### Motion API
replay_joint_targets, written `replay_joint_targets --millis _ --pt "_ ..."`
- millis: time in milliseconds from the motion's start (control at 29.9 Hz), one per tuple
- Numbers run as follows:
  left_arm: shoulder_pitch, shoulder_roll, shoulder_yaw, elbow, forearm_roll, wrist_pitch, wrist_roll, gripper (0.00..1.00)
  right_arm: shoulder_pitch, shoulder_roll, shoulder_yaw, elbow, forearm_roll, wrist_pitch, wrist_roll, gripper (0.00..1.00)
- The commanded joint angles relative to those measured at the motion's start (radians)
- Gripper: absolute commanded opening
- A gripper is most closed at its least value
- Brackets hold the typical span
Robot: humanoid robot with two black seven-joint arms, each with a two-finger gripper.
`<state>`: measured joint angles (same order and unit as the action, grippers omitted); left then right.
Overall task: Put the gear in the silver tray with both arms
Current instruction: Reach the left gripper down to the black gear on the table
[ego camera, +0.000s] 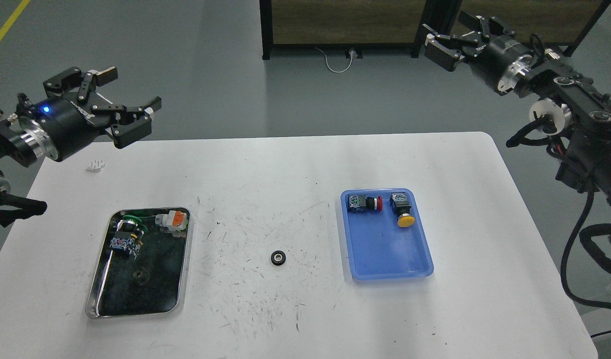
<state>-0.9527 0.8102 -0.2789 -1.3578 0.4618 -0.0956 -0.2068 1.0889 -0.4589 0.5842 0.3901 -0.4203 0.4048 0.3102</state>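
Head view: gear (277, 258) sits flat on the bare white table (285, 164), between the silver tray (182, 279) on the left and the blue tray (425, 259) on the right, apart from both. A second gear (142, 276) lies inside the silver tray near its middle, with two switch parts at the far end: a green-ringed one (127, 238) and a white/orange one (172, 221). Blue tray holds a red button (365, 203) and a yellow button (402, 209) at its far end. Left gripper (131, 107) hovers over the far-left table corner, fingers spread, holding nothing. Right gripper (442, 37) is raised beyond the far-right corner, fingers apart, empty. Small white piece (95, 165) lies near the left gripper.
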Motion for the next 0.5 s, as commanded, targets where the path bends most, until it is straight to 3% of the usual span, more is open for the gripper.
replay_joint_targets --millis 0,201,468 --pt "0.066 -0.054 0.0 -0.021 0.073 -0.001 -0.012 0.98 0.008 -0.033 0.0 0.001 0.003 0.0 0.0 1.0" --pt "0.144 -0.167 -0.002 -0.021 0.167 0.008 -0.049 0.98 0.013 -0.067 -0.001 0.006 0.015 0.002 -0.003 1.0" --pt "0.239 -0.347 -0.002 0.04 0.311 0.089 -0.052 0.98 0.019 -0.076 -0.003 0.001 0.015 0.002 -0.005 1.0"
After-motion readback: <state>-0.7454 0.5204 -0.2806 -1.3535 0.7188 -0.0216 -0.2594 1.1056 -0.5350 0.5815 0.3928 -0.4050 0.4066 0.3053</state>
